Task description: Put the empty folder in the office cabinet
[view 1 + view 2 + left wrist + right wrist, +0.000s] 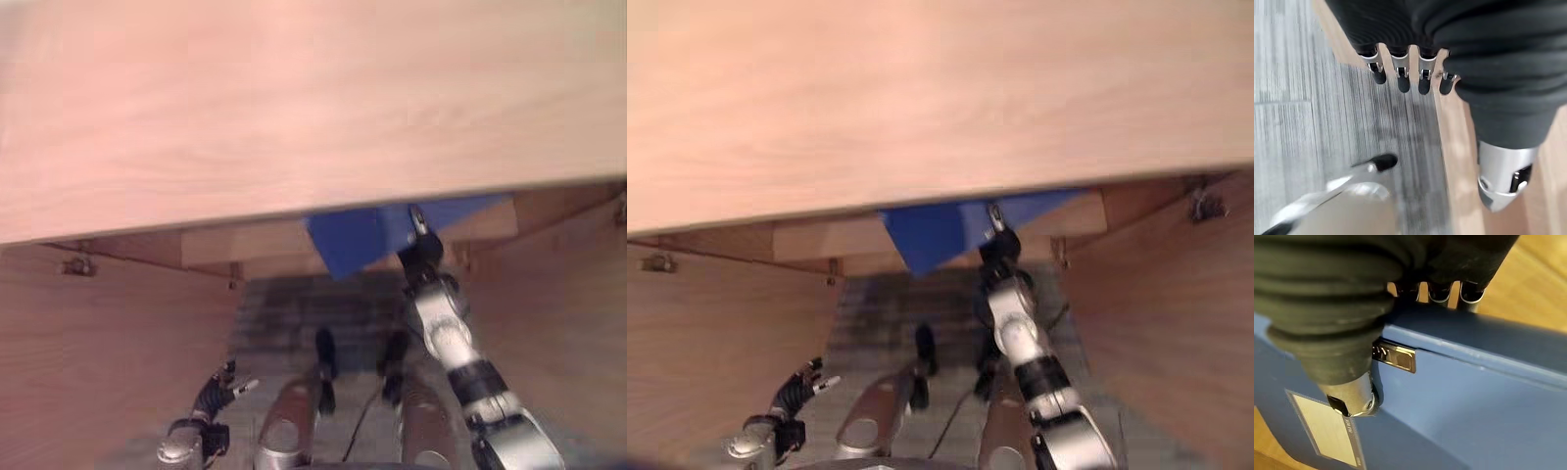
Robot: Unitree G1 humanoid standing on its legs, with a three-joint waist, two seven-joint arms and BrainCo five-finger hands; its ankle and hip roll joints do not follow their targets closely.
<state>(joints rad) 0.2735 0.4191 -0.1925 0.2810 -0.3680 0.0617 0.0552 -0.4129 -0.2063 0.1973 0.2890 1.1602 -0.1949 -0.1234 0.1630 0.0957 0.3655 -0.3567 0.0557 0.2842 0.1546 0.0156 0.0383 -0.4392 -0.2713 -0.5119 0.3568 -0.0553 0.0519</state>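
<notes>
Wood-panelled office cabinet [294, 117] frames my view: blue folder [1464, 396] sits partly inside its opening, my right robot hand [1352, 308] clamped over its edge. I judge it light, stiff, slippery; grip near the spine. Left robot hand [1410, 81] hangs low, fingers relaxed, above grey floor [1312, 122].

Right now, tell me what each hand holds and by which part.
The right hand grips the blue folder over its top edge, thumb by the metal clasp. The left hand holds nothing.
</notes>
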